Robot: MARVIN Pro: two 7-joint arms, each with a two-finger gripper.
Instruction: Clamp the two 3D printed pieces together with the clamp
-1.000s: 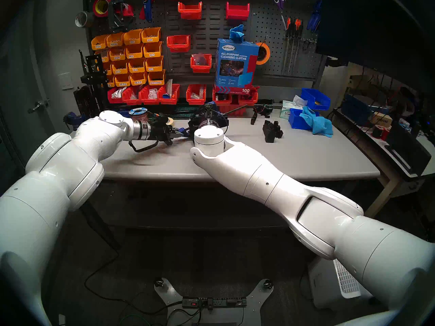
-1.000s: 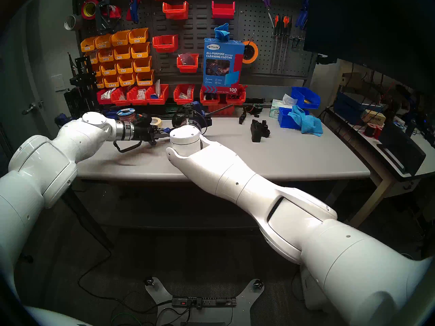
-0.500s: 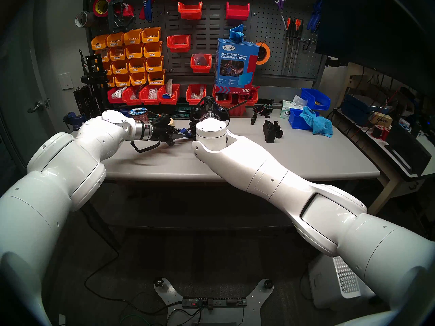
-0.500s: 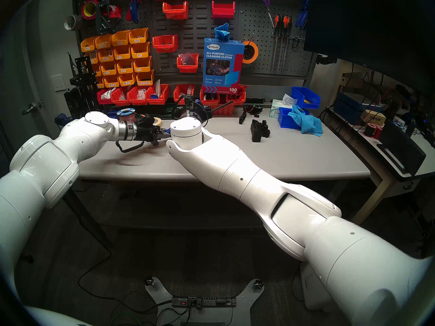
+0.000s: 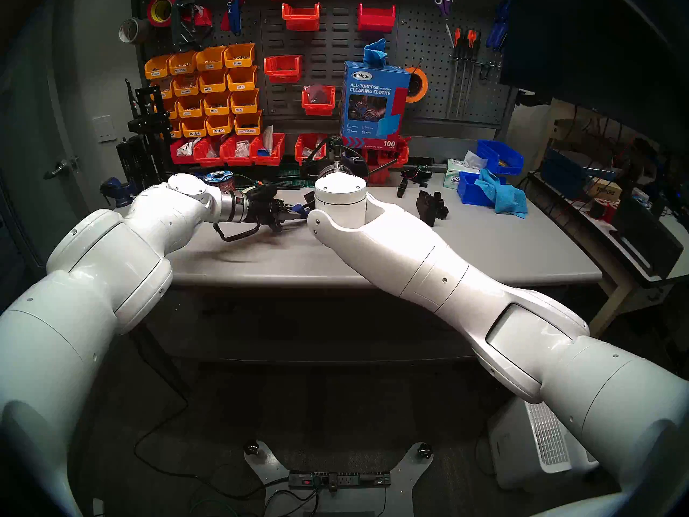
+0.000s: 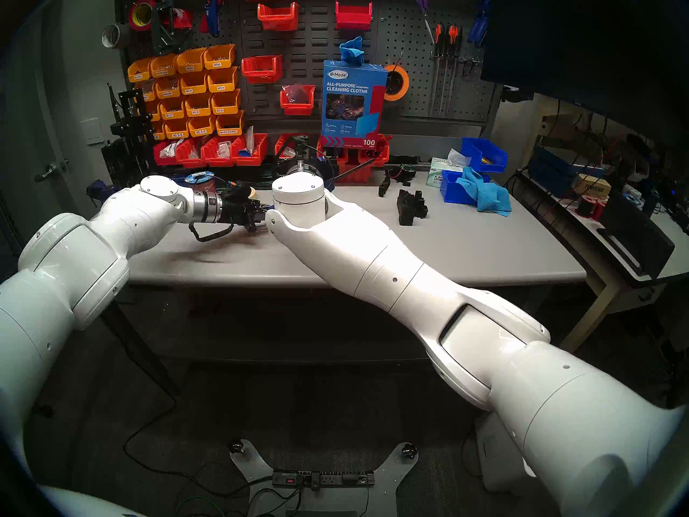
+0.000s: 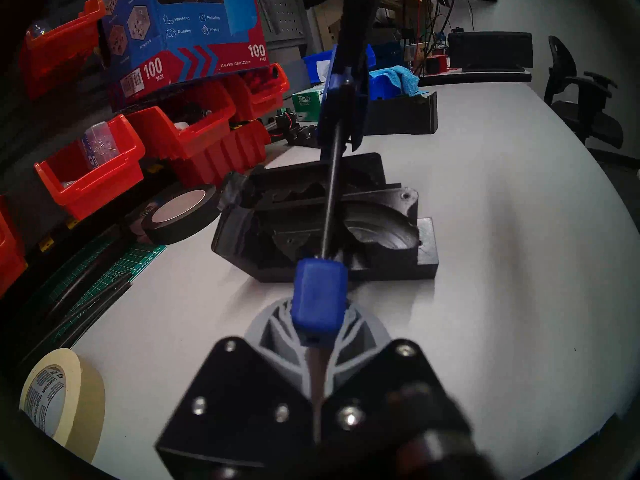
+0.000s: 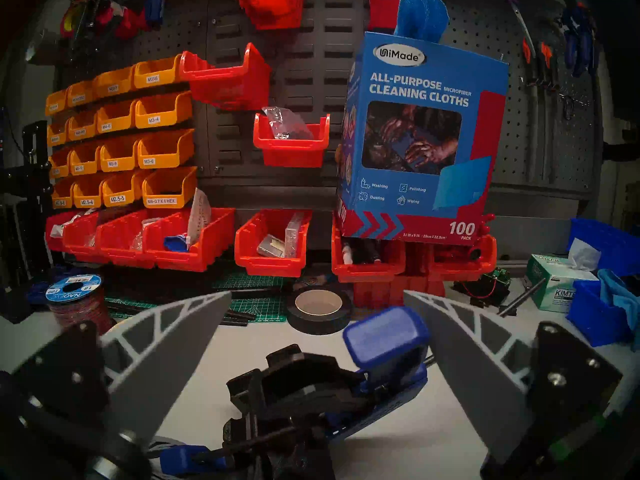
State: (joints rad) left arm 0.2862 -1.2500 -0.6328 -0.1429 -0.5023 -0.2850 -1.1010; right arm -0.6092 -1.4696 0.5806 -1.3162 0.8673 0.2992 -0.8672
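My left end effector is pinched tight on the clamp, bar running over the two 3D printed pieces on the table. Right end effector spread wide, holding nothing, above them.

Two matte black 3D printed pieces: pressed side by side flat on the white tabletop, hollowed faces up, one with a rounded scoop, stepped feet at the near edge. Clamp: thin black bar, blue plastic parts. Hangs clear of the tabletop, slanting up and away straight across the pieces. Carries a blue end block at the low end and a larger blue jaw beyond the pieces' far side.
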